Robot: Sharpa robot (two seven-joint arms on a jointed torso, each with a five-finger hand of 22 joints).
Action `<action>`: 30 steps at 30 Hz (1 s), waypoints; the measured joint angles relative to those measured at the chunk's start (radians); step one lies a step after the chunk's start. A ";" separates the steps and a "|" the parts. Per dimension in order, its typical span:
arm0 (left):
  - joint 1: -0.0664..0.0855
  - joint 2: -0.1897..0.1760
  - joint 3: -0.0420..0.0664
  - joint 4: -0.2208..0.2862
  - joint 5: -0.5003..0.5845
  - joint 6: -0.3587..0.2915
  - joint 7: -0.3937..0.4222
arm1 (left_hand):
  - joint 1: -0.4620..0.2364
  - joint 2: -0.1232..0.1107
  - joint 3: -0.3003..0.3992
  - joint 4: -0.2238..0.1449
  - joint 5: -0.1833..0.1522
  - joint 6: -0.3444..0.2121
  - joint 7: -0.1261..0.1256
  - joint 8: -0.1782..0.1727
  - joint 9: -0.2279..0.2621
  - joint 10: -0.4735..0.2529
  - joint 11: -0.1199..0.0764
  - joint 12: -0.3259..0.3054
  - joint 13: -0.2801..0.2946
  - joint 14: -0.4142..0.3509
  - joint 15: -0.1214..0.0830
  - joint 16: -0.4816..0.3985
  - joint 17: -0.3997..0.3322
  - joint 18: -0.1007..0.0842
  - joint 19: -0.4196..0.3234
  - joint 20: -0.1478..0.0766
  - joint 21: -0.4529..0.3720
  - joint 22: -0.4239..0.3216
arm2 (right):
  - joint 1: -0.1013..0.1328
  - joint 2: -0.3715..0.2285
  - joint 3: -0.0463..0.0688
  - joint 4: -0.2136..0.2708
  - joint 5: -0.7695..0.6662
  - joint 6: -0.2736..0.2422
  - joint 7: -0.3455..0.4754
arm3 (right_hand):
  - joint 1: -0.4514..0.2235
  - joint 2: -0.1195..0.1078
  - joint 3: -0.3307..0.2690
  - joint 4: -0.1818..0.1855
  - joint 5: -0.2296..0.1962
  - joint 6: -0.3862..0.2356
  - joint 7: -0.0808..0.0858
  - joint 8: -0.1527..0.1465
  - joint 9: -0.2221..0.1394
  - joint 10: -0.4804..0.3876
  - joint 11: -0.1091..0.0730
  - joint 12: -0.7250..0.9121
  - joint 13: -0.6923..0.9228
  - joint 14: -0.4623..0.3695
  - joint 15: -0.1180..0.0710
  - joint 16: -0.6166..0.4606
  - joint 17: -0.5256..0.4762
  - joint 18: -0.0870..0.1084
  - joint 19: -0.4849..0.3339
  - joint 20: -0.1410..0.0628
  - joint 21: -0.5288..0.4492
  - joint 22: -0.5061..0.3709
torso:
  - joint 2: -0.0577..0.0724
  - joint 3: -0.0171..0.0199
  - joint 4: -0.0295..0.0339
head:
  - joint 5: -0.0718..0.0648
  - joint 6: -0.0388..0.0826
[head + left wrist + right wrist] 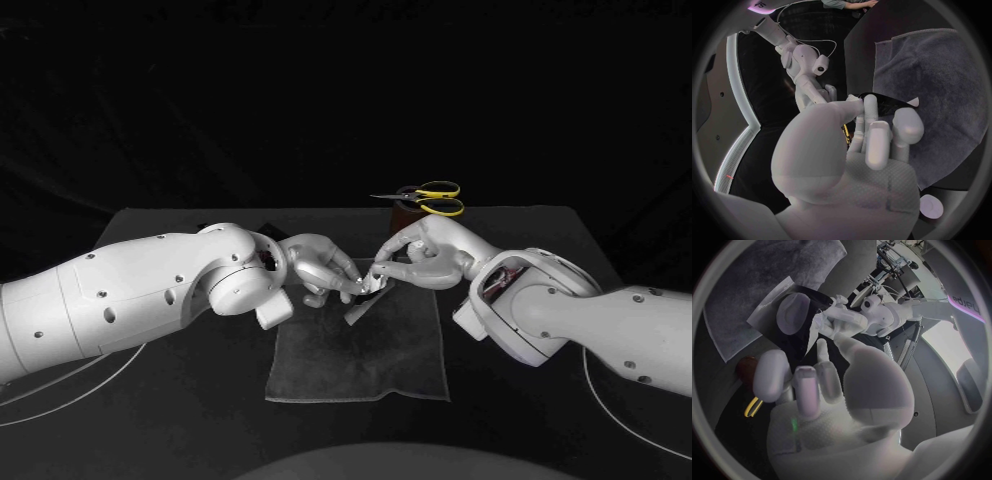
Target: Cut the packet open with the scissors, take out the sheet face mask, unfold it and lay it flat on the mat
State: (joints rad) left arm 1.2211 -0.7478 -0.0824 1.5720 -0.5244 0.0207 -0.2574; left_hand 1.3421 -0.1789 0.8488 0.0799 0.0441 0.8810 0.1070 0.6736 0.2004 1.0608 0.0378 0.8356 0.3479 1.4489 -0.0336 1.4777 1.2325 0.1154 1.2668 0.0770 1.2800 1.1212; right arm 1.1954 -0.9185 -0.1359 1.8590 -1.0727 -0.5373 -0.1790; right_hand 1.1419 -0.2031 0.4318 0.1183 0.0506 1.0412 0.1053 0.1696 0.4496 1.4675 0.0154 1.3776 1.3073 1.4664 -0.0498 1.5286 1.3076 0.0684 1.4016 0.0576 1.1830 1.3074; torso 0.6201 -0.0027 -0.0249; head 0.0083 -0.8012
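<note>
Both hands meet over the far end of the grey mat (361, 365), which lies flat on the black tabletop (166, 232). The left hand (320, 268) pinches the dark packet (366, 298) between its thumb and fingertips (871, 107), the other fingers loosely curled. The right hand (418, 255) grips the same packet from the opposite side, so it hangs well above the mat between them. The yellow-handled scissors (428, 197) lie shut on top of a brown holder beyond the mat, behind the right hand
</note>
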 measured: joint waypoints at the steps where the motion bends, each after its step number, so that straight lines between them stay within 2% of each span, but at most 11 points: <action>1: 0.000 0.000 0.000 0.000 0.000 0.000 0.000 | 0.000 0.000 0.000 0.000 0.000 0.000 0.000 0.000 0.000 0.000 0.000 0.000 0.000 0.000 0.000 0.000 0.000 0.000 0.000 0.000 0.001 0.000 | 0.000 0.001 0.000 0.000 -0.010 0.006 -0.007 | -0.003 -0.003 -0.005 0.005 0.000 0.000 0.000 0.000 -0.001 0.000 0.000 0.000 0.000 0.000 0.000 0.000 0.000 0.000 0.000 0.000 0.000 0.000 | 0.000 0.0000 0.0001 | 0.000 0.000; 6: 0.000 0.001 0.000 0.000 0.000 0.000 0.000 | 0.002 0.002 0.000 0.000 0.000 0.000 0.000 0.000 0.000 0.000 0.000 0.000 0.000 0.000 0.000 0.000 0.000 0.000 0.000 0.000 0.005 0.001 | 0.000 0.010 -0.001 -0.006 -0.097 0.044 -0.065 | -0.008 -0.008 -0.039 0.028 0.000 0.000 0.000 -0.004 -0.004 0.000 0.000 0.000 0.000 0.000 0.000 0.000 0.001 0.000 0.000 0.000 0.000 0.000 | 0.000 -0.0004 0.0005 | 0.000 -0.002; 17: 0.000 0.001 0.000 0.001 0.000 -0.001 0.000 | 0.002 0.002 0.000 0.000 0.002 -0.001 0.000 0.000 0.000 0.000 0.000 0.000 0.000 0.000 0.000 0.000 0.000 0.000 0.000 0.000 0.005 0.002 | 0.000 0.030 -0.002 -0.020 -0.233 0.091 -0.142 | -0.007 -0.007 -0.050 0.031 0.000 0.000 0.000 -0.004 -0.005 0.000 0.000 0.000 0.001 0.000 0.000 -0.002 0.001 0.000 0.000 0.000 0.000 0.000 | 0.000 -0.0001 0.0002 | 0.002 -0.006; 22: 0.000 0.001 0.000 0.002 0.000 -0.001 0.000 | 0.002 0.002 0.000 0.000 0.002 0.001 0.001 0.000 0.000 0.000 0.000 0.000 0.000 0.000 0.000 0.000 0.001 0.000 0.000 0.000 0.005 0.002 | -0.002 0.044 -0.003 -0.034 -0.258 0.109 -0.156 | 0.010 0.009 -0.053 0.031 0.000 0.000 0.000 -0.004 -0.006 0.000 0.000 0.000 0.001 0.000 0.000 -0.004 0.001 0.000 0.000 0.000 0.000 0.001 | 0.000 0.0004 0.0001 | 0.002 -0.007; 26: 0.000 0.001 0.000 0.003 0.000 -0.001 0.000 | 0.002 0.002 0.000 0.000 0.002 0.001 0.002 0.000 0.000 0.000 0.000 0.000 0.000 0.000 0.000 0.000 0.001 0.000 0.000 0.000 0.005 0.001 | -0.002 0.056 -0.003 -0.050 -0.270 0.119 -0.161 | 0.020 0.009 -0.055 0.033 0.000 0.000 0.000 -0.004 -0.007 0.000 0.000 0.000 0.000 -0.002 0.002 -0.004 0.000 0.000 0.000 0.000 0.000 0.001 | 0.000 0.0004 0.0001 | 0.002 -0.007; 27: 0.000 0.001 0.000 0.003 0.000 -0.001 0.000 | 0.002 0.002 0.000 0.000 0.002 0.001 0.002 0.000 0.000 0.000 0.000 0.000 0.000 0.000 0.000 0.000 0.001 0.000 0.000 0.000 0.005 0.001 | -0.002 0.060 -0.003 -0.055 -0.272 0.122 -0.161 | 0.029 0.018 -0.056 0.033 0.000 0.000 0.000 -0.004 -0.008 0.000 0.000 0.000 0.000 -0.002 0.002 -0.004 0.000 0.000 0.000 0.000 0.000 0.001 | 0.000 0.0004 0.0001 | 0.002 -0.007; 30: 0.000 0.001 0.000 0.004 0.000 -0.001 -0.001 | 0.002 0.002 0.000 0.000 0.002 0.001 0.002 0.000 0.000 0.000 0.000 0.000 0.000 0.000 0.000 0.000 0.001 0.000 0.000 0.000 0.005 0.001 | -0.002 0.068 -0.004 -0.065 -0.275 0.132 -0.162 | 0.035 0.024 -0.056 0.033 0.000 0.003 -0.003 -0.004 -0.008 0.000 0.000 0.000 0.000 -0.002 0.002 -0.004 0.000 0.000 0.000 0.000 0.000 0.001 | 0.000 0.0002 0.0001 | 0.002 -0.008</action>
State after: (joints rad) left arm 1.2211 -0.7464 -0.0827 1.5761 -0.5245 0.0194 -0.2583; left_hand 1.3444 -0.1768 0.8485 0.0800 0.0459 0.8824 0.1090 0.6741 0.2004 1.0608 0.0378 0.8356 0.3483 1.4489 -0.0336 1.4773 1.2332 0.1154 1.2667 0.0770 1.2846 1.1227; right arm 1.1934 -0.8505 -0.1397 1.7937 -1.3480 -0.4051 -0.3411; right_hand 1.1765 -0.1796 0.3763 0.1517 0.0504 1.0444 0.1019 0.1660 0.4416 1.4673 0.0152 1.3775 1.3073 1.4646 -0.0480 1.5245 1.3073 0.0684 1.4016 0.0576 1.1829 1.3080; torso 0.6204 -0.0025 -0.0248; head 0.0106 -0.8097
